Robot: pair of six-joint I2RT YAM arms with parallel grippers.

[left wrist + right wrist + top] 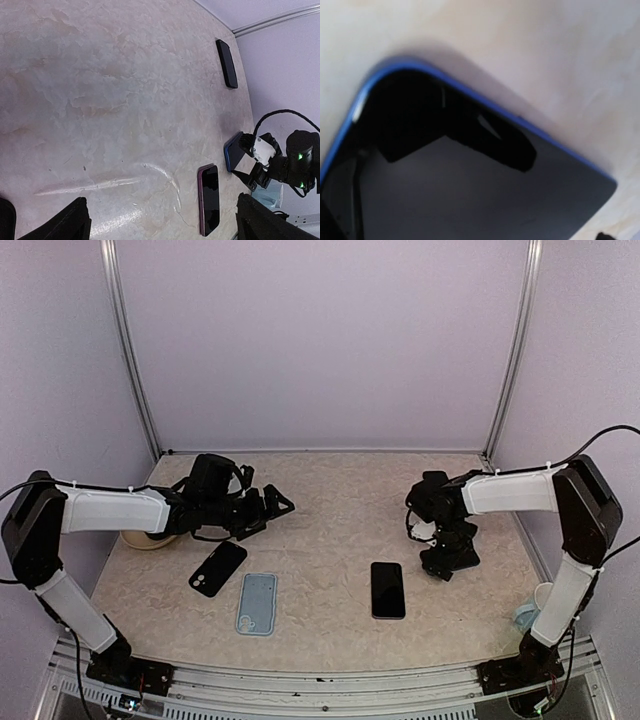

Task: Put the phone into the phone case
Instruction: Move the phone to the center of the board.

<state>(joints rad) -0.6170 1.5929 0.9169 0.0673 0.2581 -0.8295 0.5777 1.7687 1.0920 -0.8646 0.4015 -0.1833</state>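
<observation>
A dark phone (388, 590) with a purplish edge (209, 199) lies screen up near the front middle. A light blue phone case (257, 603) lies left of it, and a black phone-shaped item (217, 568) with a camera hole lies beside the case. My left gripper (272, 508) hovers open above the table behind them, its fingertips (75, 220) wide apart with nothing between. My right gripper (447, 555) points down at the right, open, right over a blue-edged phone (485, 200) that fills the right wrist view. That phone (234, 151) is hidden from above.
One more dark flat phone-like item (227, 63) lies by the far wall, seen only from the left wrist. A beige dish (140, 538) sits under the left arm. A pale object (527, 616) rests at the table's right front corner. Walls close in three sides.
</observation>
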